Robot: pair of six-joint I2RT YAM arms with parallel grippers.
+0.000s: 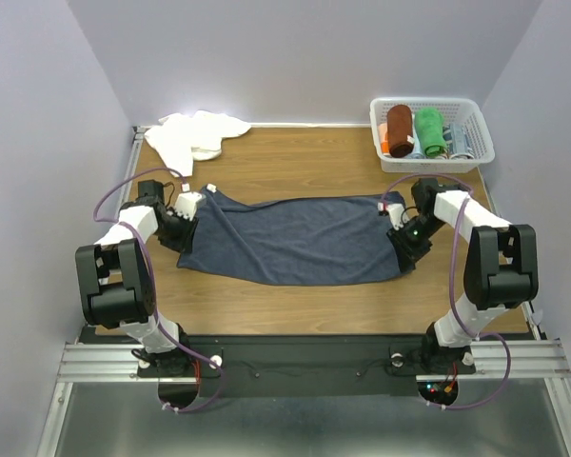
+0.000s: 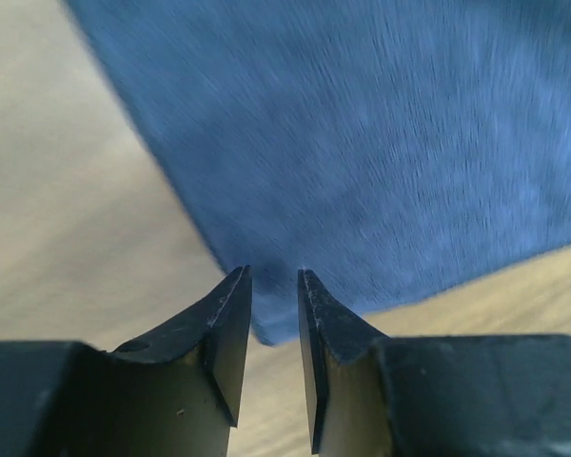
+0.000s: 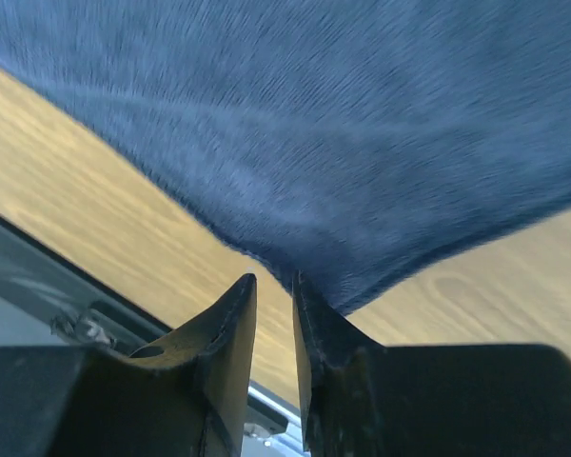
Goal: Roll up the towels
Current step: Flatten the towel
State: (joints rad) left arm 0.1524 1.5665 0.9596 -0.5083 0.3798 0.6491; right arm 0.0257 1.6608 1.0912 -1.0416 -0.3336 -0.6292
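Now we note: dark blue-grey towel (image 1: 295, 238) spread flat across centre of table (image 1: 295, 157), long side running 9 to 3 o'clock. White towel (image 1: 198, 133) crumpled at far corner, 11 o'clock. We see left gripper (image 2: 274, 274) at dark towel's 9 o'clock end, jaws narrow, slim gap, cloth corner just past tips, nothing pinched. Right gripper (image 3: 274, 278) at 3 o'clock end, jaws likewise narrow, cloth edge beyond tips. Basket (image 1: 478, 145) at 1 o'clock.
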